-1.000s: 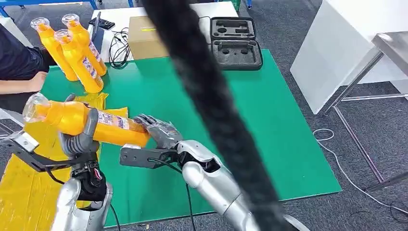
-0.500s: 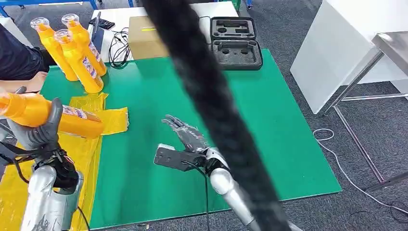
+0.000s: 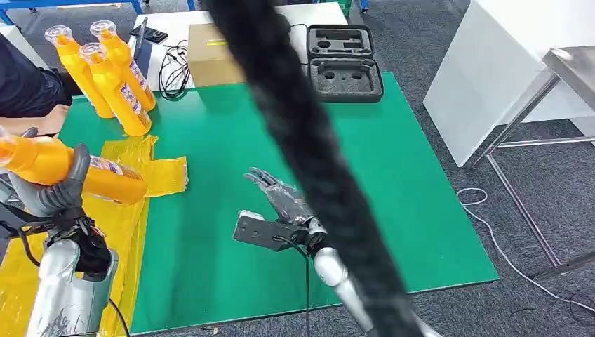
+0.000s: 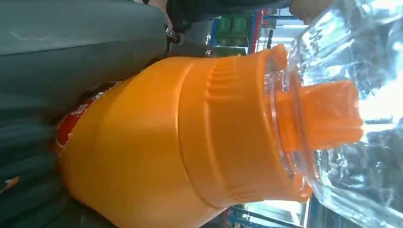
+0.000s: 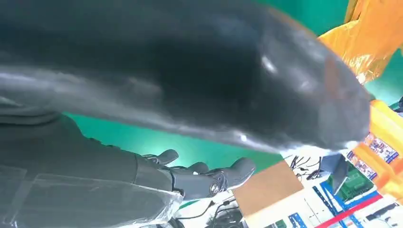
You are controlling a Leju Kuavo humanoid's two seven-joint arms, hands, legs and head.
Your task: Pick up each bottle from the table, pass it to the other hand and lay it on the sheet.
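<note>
Left hand (image 3: pixel 59 184) grips an orange bottle (image 3: pixel 67 168) sideways above the yellow sheet (image 3: pixel 130 210) at the green table's (image 3: pixel 421 203) left edge; right hand (image 3: pixel 281 200) hovers released mid-table

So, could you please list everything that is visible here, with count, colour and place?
Held bottle: one, orange, above the sheet, in the left hand.
Standing bottles: three, orange with clear caps, far left of the mat.
Sheet: one, yellow, left side.
Mat: one, green, on the table.
Box: one, brown, beyond the mat.
Foam case: one, black, open, far edge.
Cable: one, black, across the head view.
Person's arm: dark sleeve, far left.
Left hand: grips the bottle.
Right hand: fingers spread, above the mat.
</note>
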